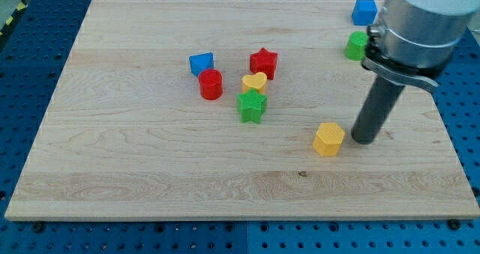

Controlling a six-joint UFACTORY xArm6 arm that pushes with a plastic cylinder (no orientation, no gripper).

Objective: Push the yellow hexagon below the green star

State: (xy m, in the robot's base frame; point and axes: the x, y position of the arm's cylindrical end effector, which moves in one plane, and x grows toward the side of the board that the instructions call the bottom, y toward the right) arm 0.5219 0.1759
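The yellow hexagon [328, 138] lies on the wooden board [135, 164] at the view's lower right. The green star [252, 106] sits near the middle, to the hexagon's upper left, touching a yellow heart [254, 81] just above it. My tip [364, 140] rests on the board just to the right of the yellow hexagon, very close to it or touching it. The dark rod rises from there to the arm's grey body at the view's top right.
A red star [263, 62] sits above the yellow heart. A red cylinder [211, 84] and a blue block [201, 62] lie left of it. A blue cube [364, 12] and a green block [356, 45] sit at the top right, the green one partly hidden by the arm.
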